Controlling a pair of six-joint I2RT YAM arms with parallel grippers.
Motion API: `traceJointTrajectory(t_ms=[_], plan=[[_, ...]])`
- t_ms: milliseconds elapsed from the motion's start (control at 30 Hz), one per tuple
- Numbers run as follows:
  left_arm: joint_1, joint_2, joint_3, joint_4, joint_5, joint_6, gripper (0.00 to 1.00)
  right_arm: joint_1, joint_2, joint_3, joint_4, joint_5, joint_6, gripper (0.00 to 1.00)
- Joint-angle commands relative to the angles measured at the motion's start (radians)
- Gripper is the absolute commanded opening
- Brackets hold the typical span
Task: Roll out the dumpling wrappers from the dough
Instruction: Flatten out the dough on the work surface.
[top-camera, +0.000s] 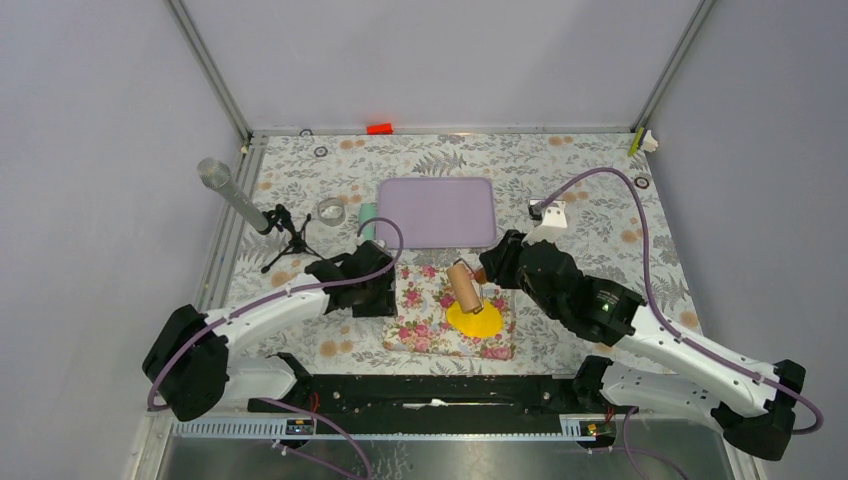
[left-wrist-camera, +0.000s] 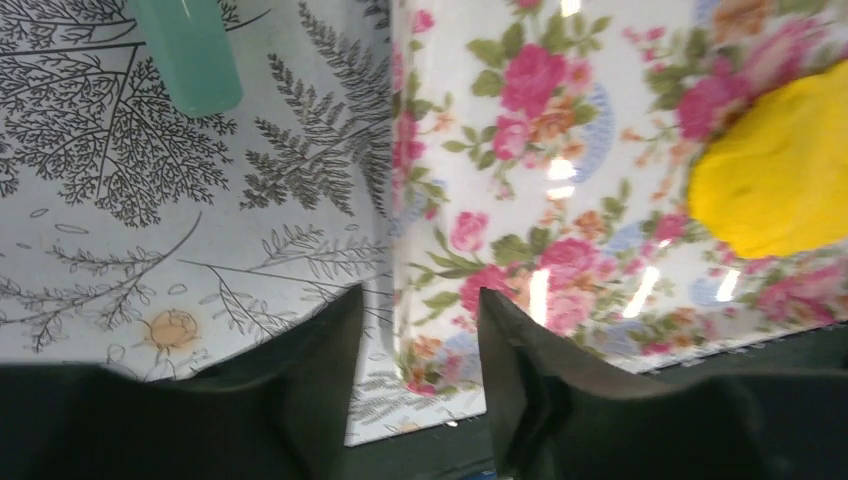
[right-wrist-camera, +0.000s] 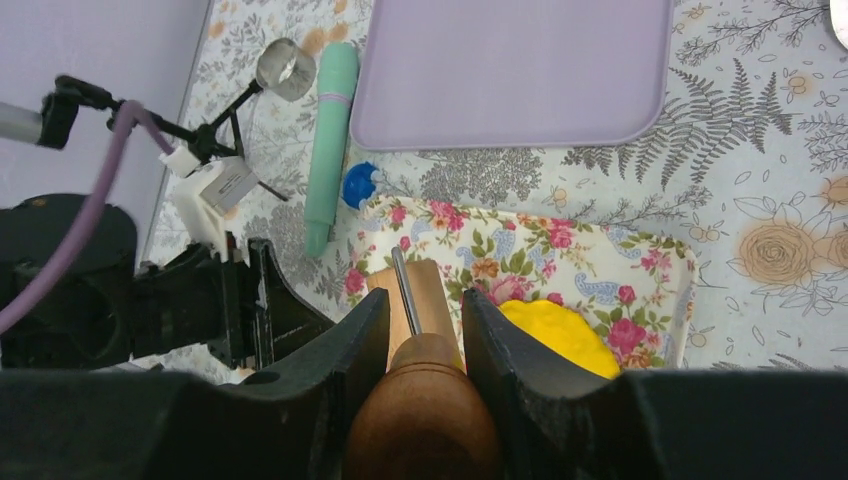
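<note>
Mat (top-camera: 425, 325) at mid-surface (top-camera: 600, 215), tray (top-camera: 437, 211) behind it.
Dough (top-camera: 474, 319) lies on the mat's right half, the rolling pin (top-camera: 463, 285) at its far edge; the left claw (left-wrist-camera: 420, 305) sits at the mat's left edge.

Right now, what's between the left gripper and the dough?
Only a bare stretch of the floral mat; nothing sits between the left gripper and the dough. It shows best in the left wrist view.

Yellow dough (top-camera: 476, 320), seemingly flattened, on floral mat (top-camera: 424, 318)
</note>
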Motion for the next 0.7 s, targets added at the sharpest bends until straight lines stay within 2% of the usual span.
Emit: traceJointTrajectory(t_ms=[0,33,200,233,300,467,667], plan=[[0.004,-0.061,0.113,-0.108,-0.052,0.037,0.58,-0.101,-0.004,-0.012,0.137,-0.079,0.019,0.0],[0.003,-0.069,0.135,-0.134,-0.061,0.045,0.67,-0.151,-0.002,-0.032,0.176,-0.149,0.044,0.0],[0.019,-0.174,0.258,-0.21,-0.048,0.071,0.88,-0.305,-0.003,-0.079,0.294,-0.351,0.123,0.0],[0.027,-0.203,0.27,-0.195,-0.015,0.075,0.92,-0.328,-0.001,-0.082,0.315,-0.387,0.141,0.0],[0.058,-0.257,0.266,-0.124,0.151,0.077,0.98,-0.372,0.003,-0.099,0.389,-0.47,0.188,0.0],[0.114,-0.307,0.16,0.162,0.465,-0.042,0.99,-0.419,0.04,-0.144,0.583,-0.617,0.317,0.0],[0.124,-0.289,0.017,0.503,0.611,-0.266,0.99,-0.422,0.06,-0.215,0.762,-0.689,0.444,0.0]])
